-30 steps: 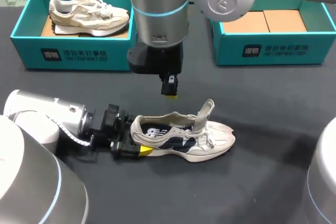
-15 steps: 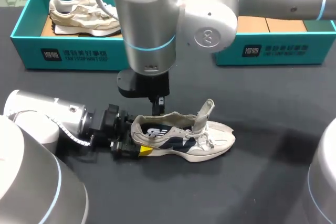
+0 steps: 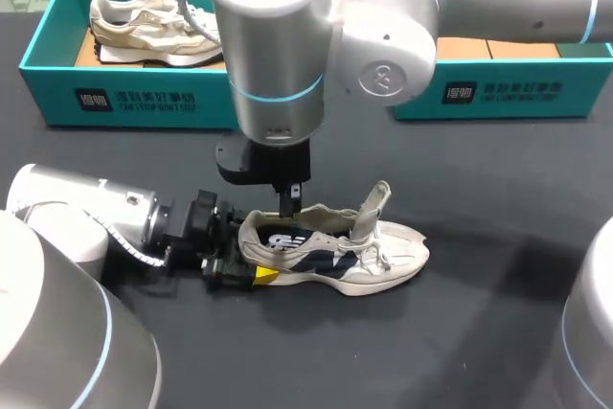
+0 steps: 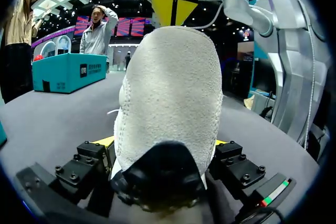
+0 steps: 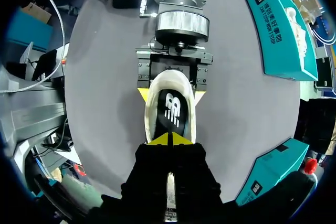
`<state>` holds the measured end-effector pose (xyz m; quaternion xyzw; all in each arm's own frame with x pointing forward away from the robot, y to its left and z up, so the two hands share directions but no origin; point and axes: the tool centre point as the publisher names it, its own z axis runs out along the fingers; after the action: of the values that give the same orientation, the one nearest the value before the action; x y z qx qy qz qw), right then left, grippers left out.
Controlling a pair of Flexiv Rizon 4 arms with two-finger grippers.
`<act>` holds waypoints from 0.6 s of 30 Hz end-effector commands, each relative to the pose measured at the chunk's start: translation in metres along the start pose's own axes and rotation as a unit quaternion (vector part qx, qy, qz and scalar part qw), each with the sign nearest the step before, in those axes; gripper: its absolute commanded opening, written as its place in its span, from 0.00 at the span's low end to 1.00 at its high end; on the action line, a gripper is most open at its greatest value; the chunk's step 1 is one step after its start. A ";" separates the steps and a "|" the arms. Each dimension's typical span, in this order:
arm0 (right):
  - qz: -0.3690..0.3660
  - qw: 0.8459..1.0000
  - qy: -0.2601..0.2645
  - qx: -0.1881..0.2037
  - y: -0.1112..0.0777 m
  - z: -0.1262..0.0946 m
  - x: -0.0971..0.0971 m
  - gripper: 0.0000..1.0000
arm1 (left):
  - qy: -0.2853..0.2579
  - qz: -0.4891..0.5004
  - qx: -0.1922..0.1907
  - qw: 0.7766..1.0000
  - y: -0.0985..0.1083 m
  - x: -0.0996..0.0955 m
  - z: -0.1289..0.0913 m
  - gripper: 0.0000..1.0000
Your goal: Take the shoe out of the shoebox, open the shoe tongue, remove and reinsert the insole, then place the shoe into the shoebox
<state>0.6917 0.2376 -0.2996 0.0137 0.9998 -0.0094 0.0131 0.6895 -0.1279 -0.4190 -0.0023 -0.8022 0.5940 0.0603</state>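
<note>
One shoe (image 3: 330,254) on its sole on the black table (image 3: 479,332), tongue (image 3: 372,206) standing upright, dark insole (image 5: 170,111) showing inside. Clamped at the heel by the left gripper (image 3: 247,258), fingers pressed against both sides. Directly over the shoe's opening, right gripper (image 3: 288,206), yellow tips closed together, nothing seen between them. Farther back from the shoe, a teal shoebox (image 3: 57,93) behind its heel end, with a second shoe (image 3: 158,26) inside, and another shoebox (image 3: 498,93) behind its toe end.

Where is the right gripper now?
In the head view the right gripper hangs left of centre, at the heel of the shoe, which the left gripper holds.
</note>
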 end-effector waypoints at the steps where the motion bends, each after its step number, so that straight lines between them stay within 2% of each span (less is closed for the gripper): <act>1: 0.001 1.000 -0.005 -0.006 0.003 0.014 0.006 0.00 | 0.000 0.000 0.000 1.000 0.004 0.000 0.002 0.00; 8: 0.002 1.000 -0.011 -0.008 0.011 0.031 0.011 0.00 | 0.000 0.000 0.000 1.000 0.004 0.000 0.002 0.00; 18: -0.001 1.000 -0.008 -0.025 0.014 0.050 0.003 0.00 | 0.000 0.000 0.000 1.000 0.004 0.000 0.002 0.00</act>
<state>0.6883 0.2502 -0.3433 0.0127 0.9996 0.0126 0.0241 0.6895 -0.1279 -0.4190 -0.0023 -0.8022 0.5940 0.0603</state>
